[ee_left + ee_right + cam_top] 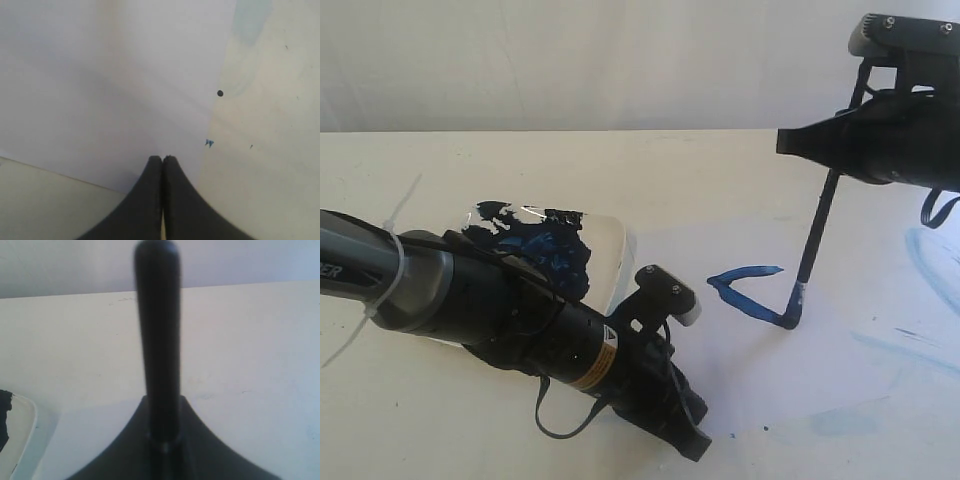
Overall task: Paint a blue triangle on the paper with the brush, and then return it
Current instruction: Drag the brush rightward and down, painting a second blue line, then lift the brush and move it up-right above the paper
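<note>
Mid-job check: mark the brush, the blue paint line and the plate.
brush (817, 232): exterior view, middle of the black shaft.
blue paint line (748, 272): exterior view, upper stroke.
plate (612, 250): exterior view, bare white right edge.

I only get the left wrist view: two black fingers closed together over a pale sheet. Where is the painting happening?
Observer: On the right of the exterior view. There the right gripper holds the brush, with its tip down on the paper.
Operator: Is there a triangle yet?
Observer: Only partly. The blue triangle has two sides meeting in a corner, and the third side is missing.
Operator: Where does the paint come from?
Observer: A white plate smeared with blue paint sits partly hidden behind the left arm in the exterior view.
</note>
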